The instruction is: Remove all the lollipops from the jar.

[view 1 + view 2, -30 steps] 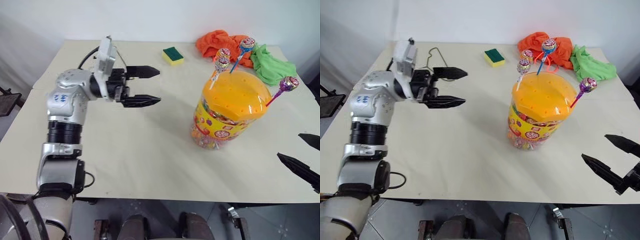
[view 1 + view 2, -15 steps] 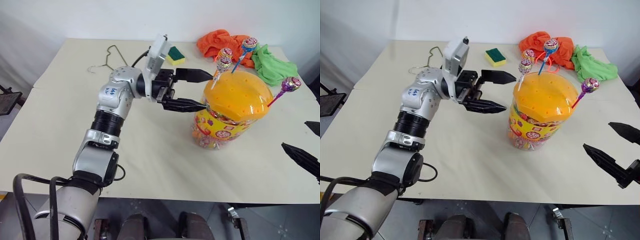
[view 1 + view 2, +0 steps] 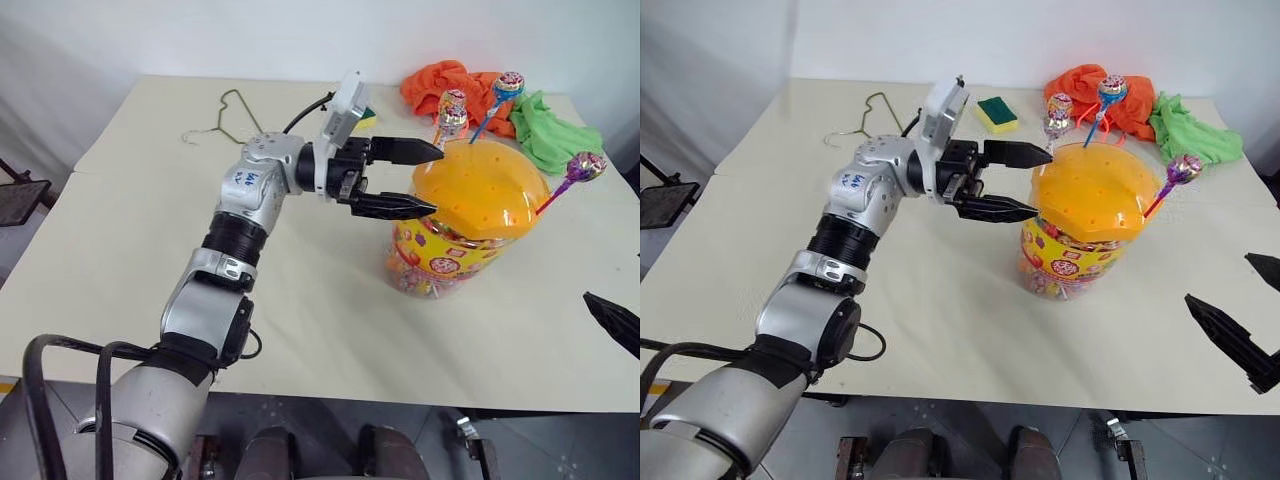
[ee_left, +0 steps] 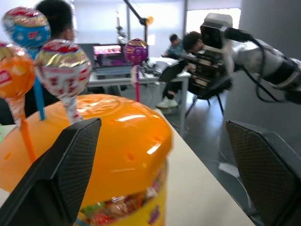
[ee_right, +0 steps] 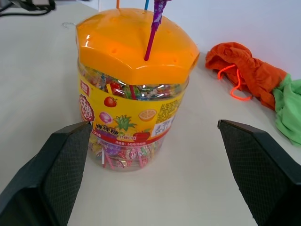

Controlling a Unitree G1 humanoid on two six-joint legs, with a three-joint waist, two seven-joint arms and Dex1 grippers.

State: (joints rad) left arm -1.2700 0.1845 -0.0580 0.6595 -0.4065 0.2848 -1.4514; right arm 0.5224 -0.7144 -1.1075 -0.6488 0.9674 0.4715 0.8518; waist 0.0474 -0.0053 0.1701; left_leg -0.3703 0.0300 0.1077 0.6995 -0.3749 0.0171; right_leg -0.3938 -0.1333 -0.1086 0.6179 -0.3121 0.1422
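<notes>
Centre-right of the frame, the clear plastic jar with orange domed lid [image 3: 465, 225] stands on the surface. The left claw [image 3: 428, 178], spread wide and empty, points level just beside the nearest upright shiny-wrapped lollipops [image 3: 450, 108].

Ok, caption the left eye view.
Open left pincer beside the orange-lidded jar, four lollipops standing in its lid.
</notes>
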